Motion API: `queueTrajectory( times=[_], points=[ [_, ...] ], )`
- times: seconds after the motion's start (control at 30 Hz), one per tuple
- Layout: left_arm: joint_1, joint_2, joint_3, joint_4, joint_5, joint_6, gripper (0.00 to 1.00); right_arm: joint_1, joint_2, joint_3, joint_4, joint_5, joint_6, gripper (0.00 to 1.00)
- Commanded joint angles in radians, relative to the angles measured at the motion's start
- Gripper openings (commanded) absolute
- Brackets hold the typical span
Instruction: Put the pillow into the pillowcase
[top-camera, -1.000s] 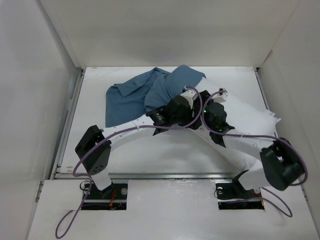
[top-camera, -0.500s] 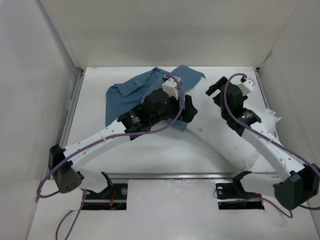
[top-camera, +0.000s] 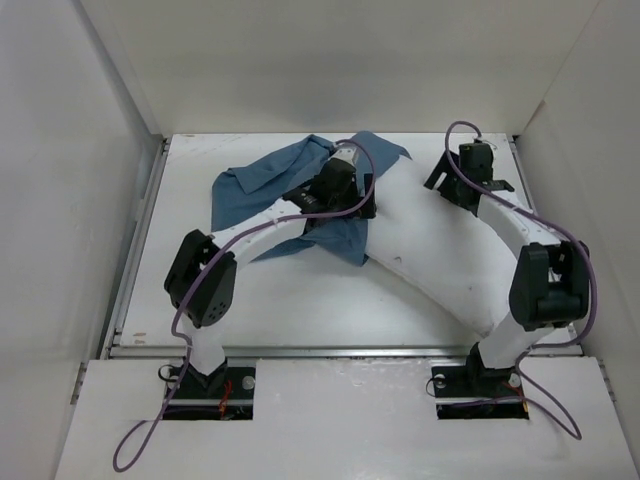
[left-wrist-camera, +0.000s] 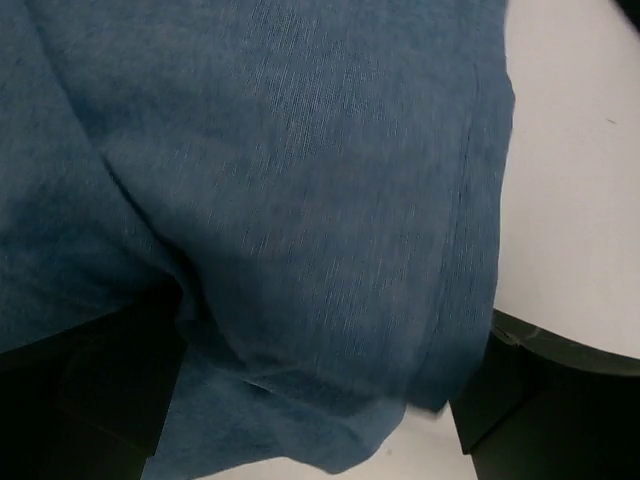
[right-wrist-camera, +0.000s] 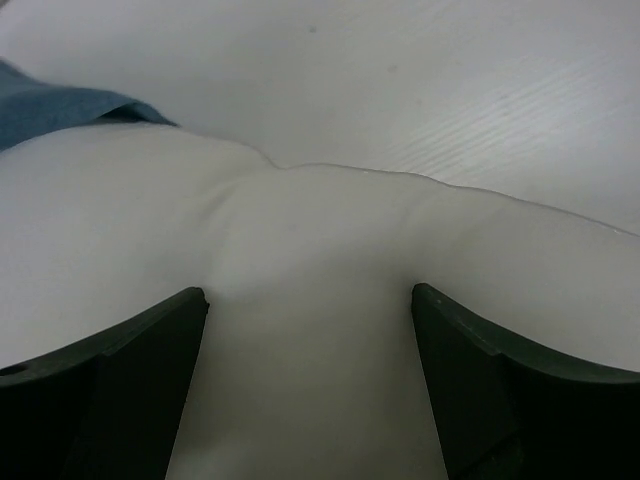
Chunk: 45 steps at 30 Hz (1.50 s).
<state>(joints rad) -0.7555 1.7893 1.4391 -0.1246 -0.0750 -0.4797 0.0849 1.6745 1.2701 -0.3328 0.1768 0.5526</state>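
Note:
The white pillow (top-camera: 440, 260) lies diagonally across the right half of the table. The slate-blue pillowcase (top-camera: 260, 195) is spread at the back left, and one flap drapes over the pillow's far left end. My left gripper (top-camera: 350, 200) sits on that flap. In the left wrist view the pillowcase (left-wrist-camera: 280, 200) fills the frame, with my left gripper (left-wrist-camera: 320, 420) open and cloth lying between its spread fingers. My right gripper (top-camera: 462, 175) is at the pillow's far end. In the right wrist view it (right-wrist-camera: 310, 380) is open, straddling the pillow (right-wrist-camera: 320, 250), with a bit of pillowcase (right-wrist-camera: 50, 105) at upper left.
The white table (top-camera: 250, 290) is boxed in by tall white walls (top-camera: 320, 60) at the back and both sides. A metal rail (top-camera: 300, 350) runs along the near edge. Both arms reach far over the table toward the back wall.
Both arms have swung apart. The left gripper moved back onto the pillowcase. The right gripper moved to the pillow's far end.

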Motion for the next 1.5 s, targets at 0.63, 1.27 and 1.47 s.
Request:
queueTrajectory(
  times=[0.63,1.27,1.47],
  points=[
    [0.17,0.133,0.265,-0.027,0.031,0.108,0.99,0.52,-0.18,-0.109,-0.008,-0.412,-0.034,0.88],
    [-0.233,-0.181,0.178,-0.338,-0.575,0.17,1.0,0.147,-0.585,-0.247,-0.21,0.038,0.033,0.96],
    [-0.303,0.094,0.412,-0.576,-0.683,0.035,1.0,0.138,-0.565,-0.247,-0.187,0.006,0.033,0.98]
  ],
)
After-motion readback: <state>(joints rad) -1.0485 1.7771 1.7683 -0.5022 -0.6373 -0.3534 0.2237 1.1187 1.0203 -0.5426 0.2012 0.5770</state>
